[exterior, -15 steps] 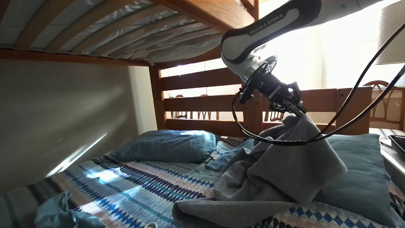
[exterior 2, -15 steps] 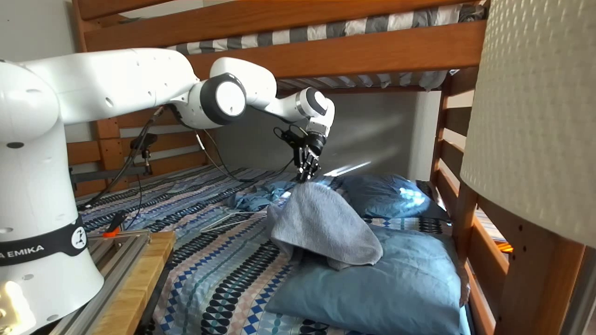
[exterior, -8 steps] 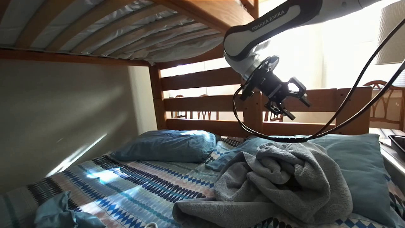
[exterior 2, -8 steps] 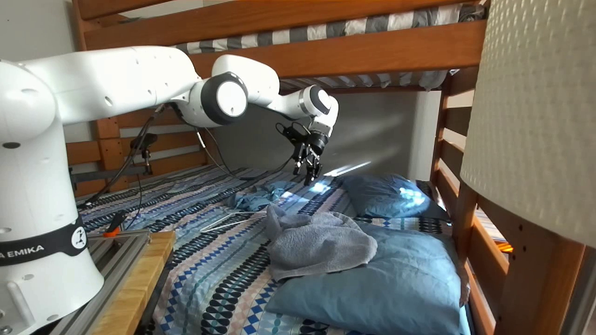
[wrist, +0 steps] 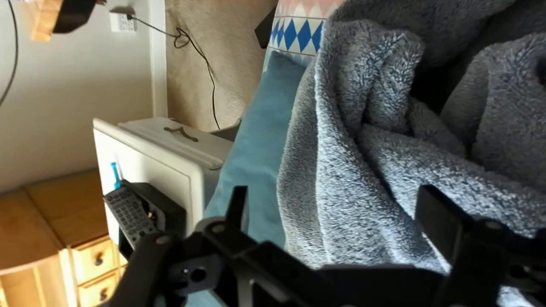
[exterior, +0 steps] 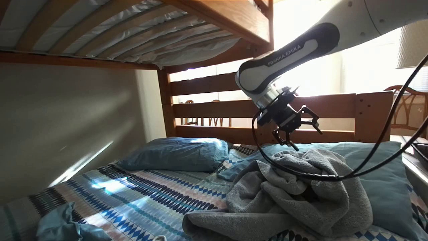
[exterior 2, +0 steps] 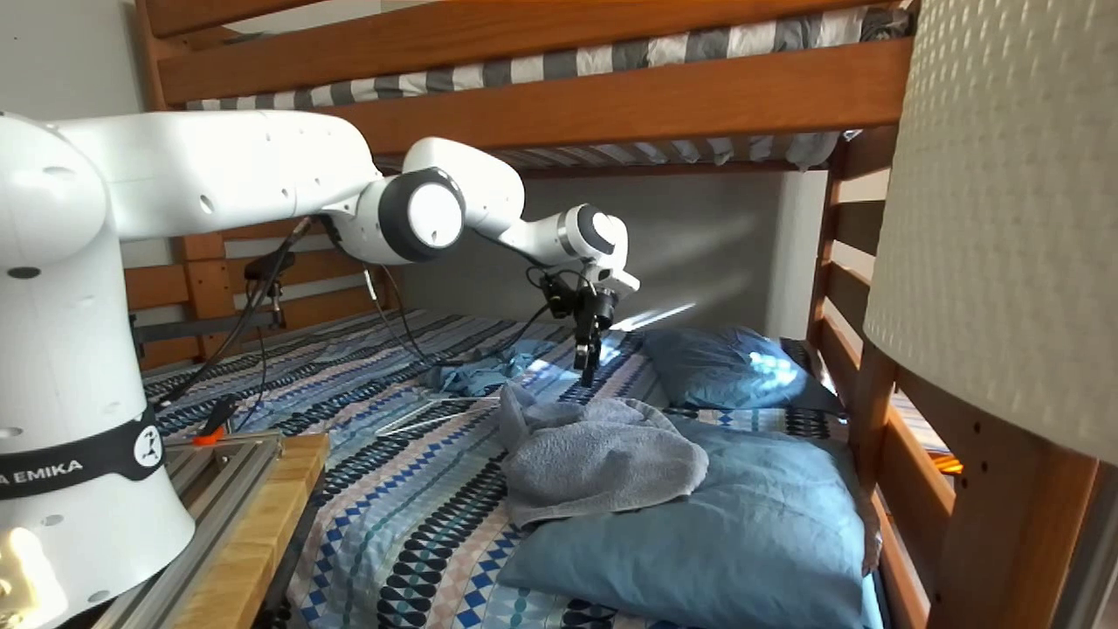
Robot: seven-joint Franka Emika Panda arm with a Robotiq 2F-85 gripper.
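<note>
A crumpled grey fleece blanket (exterior: 267,197) lies heaped on the patterned bedding, and in an exterior view the same blanket (exterior 2: 603,463) rests partly on a blue-green pillow (exterior 2: 742,542). My gripper (exterior: 309,141) hangs a short way above the heap, pointing down with its jaws spread wide. Nothing is between the fingers; no contact with the fabric is visible. In the wrist view the gripper (wrist: 332,192) spans folds of the blanket (wrist: 358,170) below, with one fingertip over the pillow (wrist: 264,140). The blanket's underside is hidden.
Another blue pillow (exterior: 180,154) lies by the wall, and a blue cloth (exterior 2: 480,376) sits farther along the bed. The upper bunk's wooden beam (exterior 2: 629,96) runs overhead. Cables (exterior: 371,147) loop below the arm. A lampshade (exterior 2: 996,218) and a white nightstand (wrist: 149,157) stand beside the bed.
A second ago the gripper was shut on a raised peak of the blanket. It opened, the blanket dropped into a heap, and the gripper has since come down closer to it.
</note>
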